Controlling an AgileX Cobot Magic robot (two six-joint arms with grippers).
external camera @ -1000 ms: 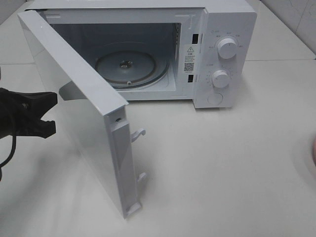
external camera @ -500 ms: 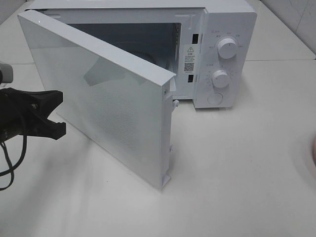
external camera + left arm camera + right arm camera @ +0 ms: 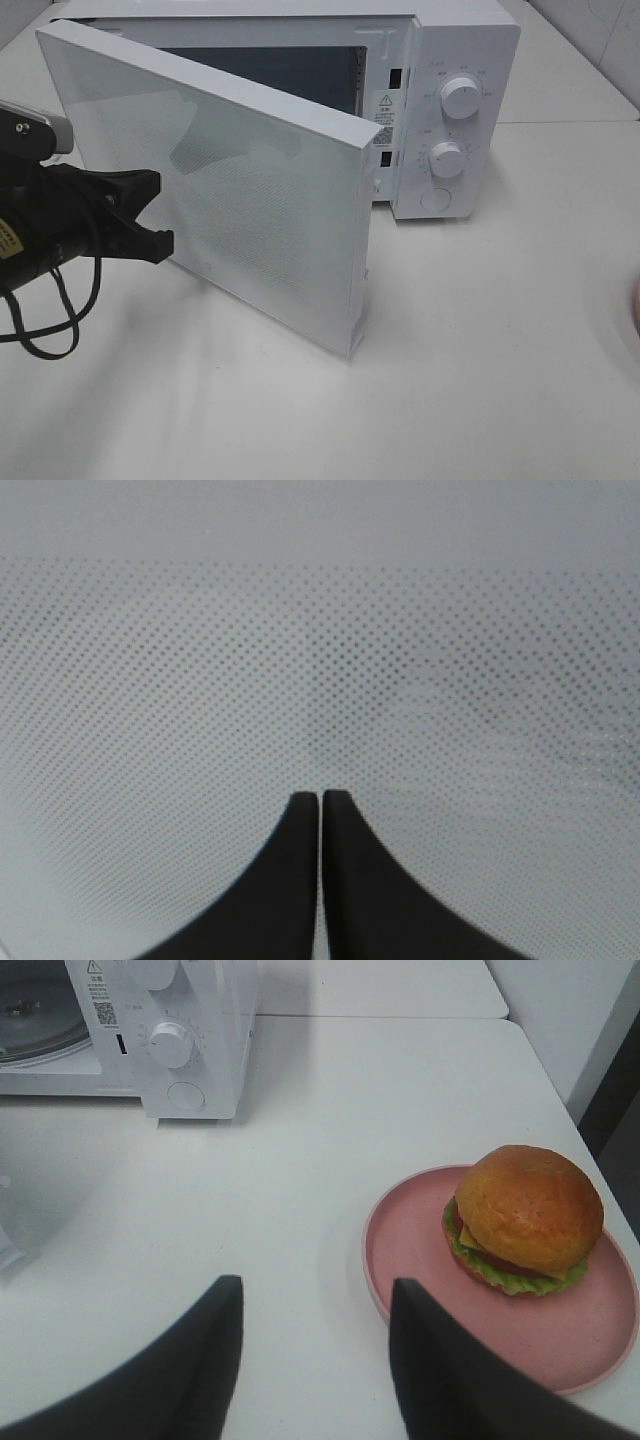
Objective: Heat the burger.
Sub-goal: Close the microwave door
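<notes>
A white table [image 3: 480, 380] fills the near part of the high view, bare across its front. At the near left, the black left claw [image 3: 150, 215] reaches in from the edge of the view on its dark arm, with a loose black cable looping below it. Its two fingers [image 3: 300, 880] are pressed together, holding nothing, and their tips are right up against the dotted white face of the microwave door [image 3: 240, 200]; whether they actually touch it cannot be told.

The door stands partly open, swung out from its hinge on the left, its free edge angled towards the front of the table and hiding most of the cavity. Behind it sits the white microwave [image 3: 460, 30], with two round knobs [image 3: 459, 97] stacked on its right-hand control panel and a round button beneath them.

The right wrist view shows the right claw [image 3: 312, 1345] hovering above the table with its two dark fingers spread apart and nothing between them. Just beyond it, the burger [image 3: 525, 1218], with an orange-brown bun, lettuce and tomato, rests on a pink plate [image 3: 420, 1250] to the right of the microwave, well apart from it. In the high view only a sliver of the plate's rim shows at the right edge.
</notes>
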